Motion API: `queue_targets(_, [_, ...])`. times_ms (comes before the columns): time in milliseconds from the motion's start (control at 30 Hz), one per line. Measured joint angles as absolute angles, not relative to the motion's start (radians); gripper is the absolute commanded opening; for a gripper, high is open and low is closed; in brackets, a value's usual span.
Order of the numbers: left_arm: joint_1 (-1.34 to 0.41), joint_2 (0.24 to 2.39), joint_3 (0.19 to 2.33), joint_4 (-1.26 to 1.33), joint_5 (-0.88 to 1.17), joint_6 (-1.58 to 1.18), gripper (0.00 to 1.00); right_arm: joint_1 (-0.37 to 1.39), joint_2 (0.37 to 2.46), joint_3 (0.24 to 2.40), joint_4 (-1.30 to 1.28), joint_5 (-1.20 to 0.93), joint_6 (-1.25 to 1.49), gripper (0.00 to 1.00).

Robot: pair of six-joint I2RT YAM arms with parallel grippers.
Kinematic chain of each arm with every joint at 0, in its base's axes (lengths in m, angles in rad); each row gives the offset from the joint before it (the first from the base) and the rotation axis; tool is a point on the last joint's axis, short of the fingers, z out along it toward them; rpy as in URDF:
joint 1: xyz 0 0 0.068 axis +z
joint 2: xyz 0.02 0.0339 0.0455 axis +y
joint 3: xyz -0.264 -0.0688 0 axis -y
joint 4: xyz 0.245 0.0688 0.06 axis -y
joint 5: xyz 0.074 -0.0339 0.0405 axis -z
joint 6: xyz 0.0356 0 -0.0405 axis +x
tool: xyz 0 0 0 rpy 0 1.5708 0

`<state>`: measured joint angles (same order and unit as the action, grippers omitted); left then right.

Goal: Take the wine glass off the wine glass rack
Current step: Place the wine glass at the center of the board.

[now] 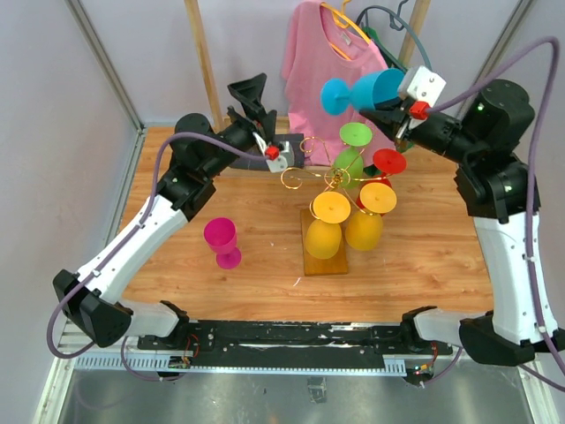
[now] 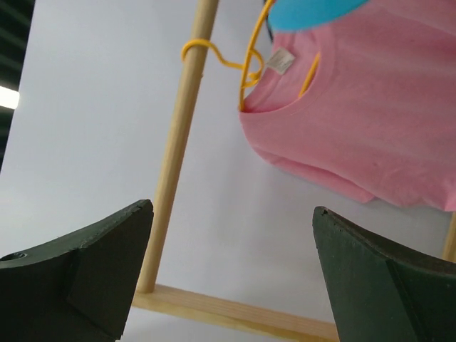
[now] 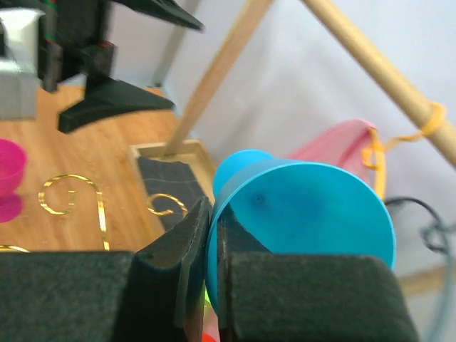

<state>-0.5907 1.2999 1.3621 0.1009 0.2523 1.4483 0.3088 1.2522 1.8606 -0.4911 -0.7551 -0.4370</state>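
Note:
My right gripper [image 1: 393,104] [image 3: 212,214] is shut on the rim of a blue wine glass [image 1: 366,90] [image 3: 306,206]. It holds the glass on its side in the air, above and behind the wine glass rack. The rack's gold wire spirals [image 1: 309,177] rise from a wooden base block [image 1: 324,259]. Two yellow glasses [image 1: 328,221], a green one [image 1: 353,146] and a red one [image 1: 388,162] hang on it. My left gripper [image 1: 250,99] [image 2: 233,214] is raised at the back left, open, with nothing between its fingers.
A magenta glass [image 1: 222,240] stands upright on the table, left of the rack. Behind the table a tall wooden clothes rack [image 2: 178,142] carries a pink shirt [image 1: 331,53] [image 2: 370,107] on a yellow hanger. A dark cloth in a wooden frame [image 3: 171,189] lies at the back edge.

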Motion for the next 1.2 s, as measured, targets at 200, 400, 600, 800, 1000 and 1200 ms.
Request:
queue_targets(200, [-0.57, 1.302, 1.404, 0.183, 0.151, 1.32, 0.99, 0.241, 1.231, 1.983, -0.599, -0.515, -0.509, 0.01])
queue_targets(400, [-0.559, 1.293, 1.389, 0.206, 0.102, 1.271, 0.99, 0.2, 1.211, 2.025, -0.705, -0.256, -0.577, 0.01])
queue_targets(600, [-0.556, 1.286, 1.38, 0.208, 0.082, 1.247, 0.99, 0.189, 1.189, 2.028, -0.787, -0.064, -0.588, 0.01])
queue_targets(800, [-0.553, 1.272, 1.366, 0.205, 0.07, 1.224, 0.99, 0.181, 1.153, 2.002, -0.858, 0.062, -0.555, 0.01])
queue_targets(1000, [-0.553, 1.272, 1.369, 0.181, 0.041, 1.172, 0.99, 0.039, 1.131, 1.877, -0.877, 0.064, -0.443, 0.01])
queue_targets(1200, [-0.552, 1.286, 1.446, 0.101, -0.008, 1.021, 0.99, -0.082, 1.148, 1.66, -0.799, -0.015, -0.331, 0.01])
